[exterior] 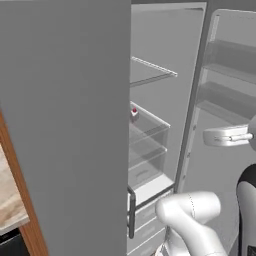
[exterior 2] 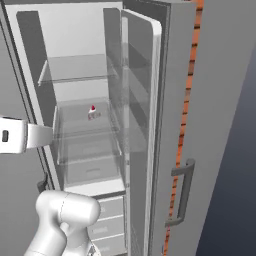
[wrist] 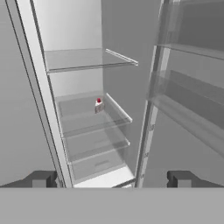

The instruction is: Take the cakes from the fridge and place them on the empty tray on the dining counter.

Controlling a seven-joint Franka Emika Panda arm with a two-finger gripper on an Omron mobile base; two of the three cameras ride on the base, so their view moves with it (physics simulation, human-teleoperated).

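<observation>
The fridge stands with one door swung open, and its clear glass shelves show inside. One of the cakes, a small white slice with a red top, sits on the middle glass shelf, towards the back. My gripper hovers open and empty in front of the open compartment, level with that shelf and well short of the cake. Its two dark fingertips stand wide apart. The tray and the dining counter are out of view.
The open door carries clear door shelves on my right side. White drawers fill the fridge's bottom. A dark handle sticks out from the grey door face. A marble worktop corner and a wooden panel flank the fridge.
</observation>
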